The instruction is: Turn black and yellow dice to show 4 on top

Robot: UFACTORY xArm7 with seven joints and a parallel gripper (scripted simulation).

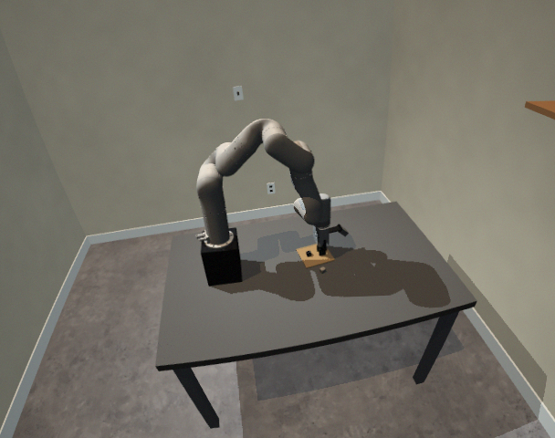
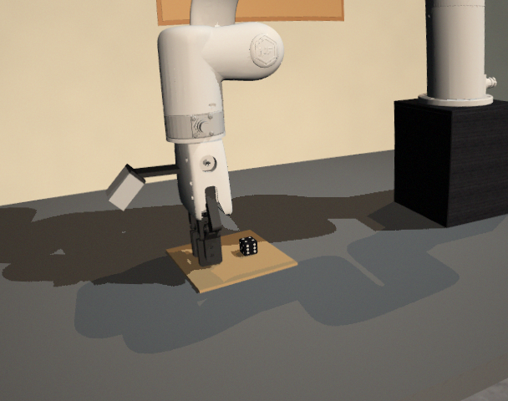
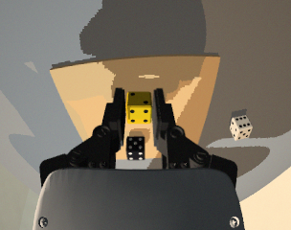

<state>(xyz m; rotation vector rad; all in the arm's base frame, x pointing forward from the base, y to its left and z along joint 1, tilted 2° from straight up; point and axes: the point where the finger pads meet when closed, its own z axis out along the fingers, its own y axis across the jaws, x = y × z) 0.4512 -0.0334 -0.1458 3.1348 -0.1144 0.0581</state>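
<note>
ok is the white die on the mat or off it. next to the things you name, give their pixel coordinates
Off it: the white die (image 1: 322,269) (image 3: 240,126) sits on the table (image 1: 249,325) (image 2: 375,345) (image 3: 260,57), past the mat's edge (image 1: 307,264) (image 2: 269,259) (image 3: 203,115).
</note>
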